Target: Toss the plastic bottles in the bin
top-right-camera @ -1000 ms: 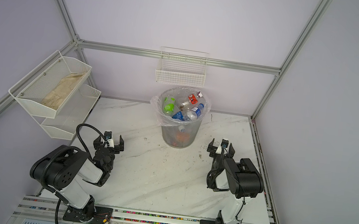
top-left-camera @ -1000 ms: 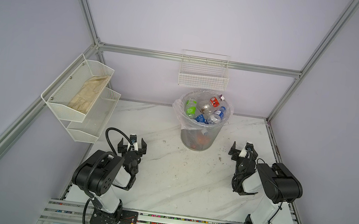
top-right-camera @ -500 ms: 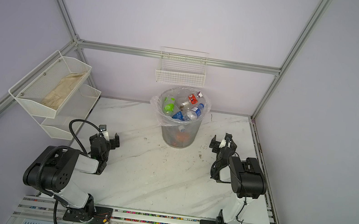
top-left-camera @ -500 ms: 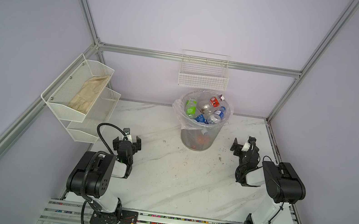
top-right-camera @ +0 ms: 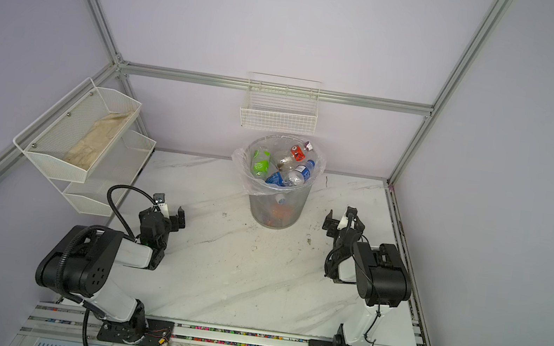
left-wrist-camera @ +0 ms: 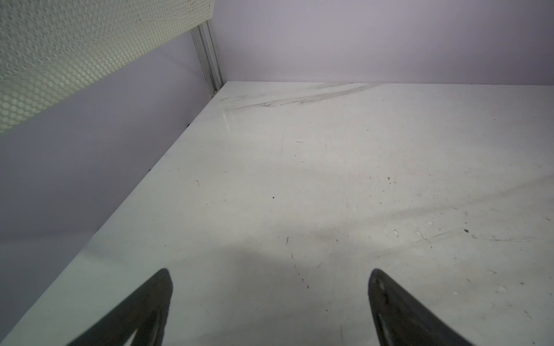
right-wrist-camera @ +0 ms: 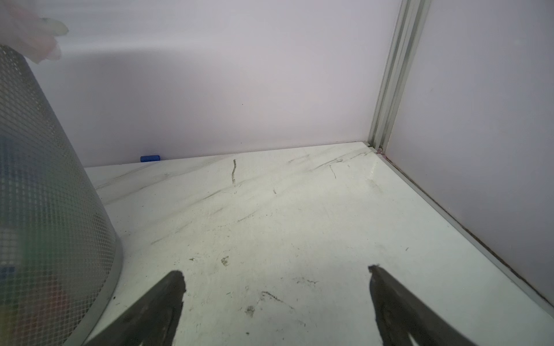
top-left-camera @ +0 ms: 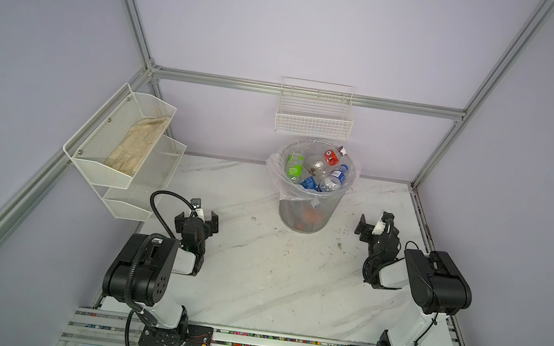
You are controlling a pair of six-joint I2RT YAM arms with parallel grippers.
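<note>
The bin (top-left-camera: 305,209) (top-right-camera: 277,209) is a round grey mesh basket with a clear liner, standing at the back middle of the table. It holds several plastic bottles, among them a green-labelled one (top-left-camera: 294,165) (top-right-camera: 261,162), a red-labelled one (top-left-camera: 331,157) and a blue-labelled one (top-left-camera: 336,177). My left gripper (top-left-camera: 197,218) (top-right-camera: 164,215) (left-wrist-camera: 269,272) hangs open and empty over bare table, left of the bin. My right gripper (top-left-camera: 374,224) (top-right-camera: 340,219) (right-wrist-camera: 275,269) is open and empty just right of the bin's mesh wall (right-wrist-camera: 45,194).
A white wire basket (top-left-camera: 314,120) hangs on the back wall above the bin. A two-tier white mesh shelf (top-left-camera: 115,158) (left-wrist-camera: 60,54) with a beige cloth (top-left-camera: 140,143) sticks out from the left wall. A small blue cap (right-wrist-camera: 150,158) lies by the back wall.
Both wrists have swivelled and the grippers have shifted slightly over the table. Both stayed open and empty. The bottles in the bin have not moved.
</note>
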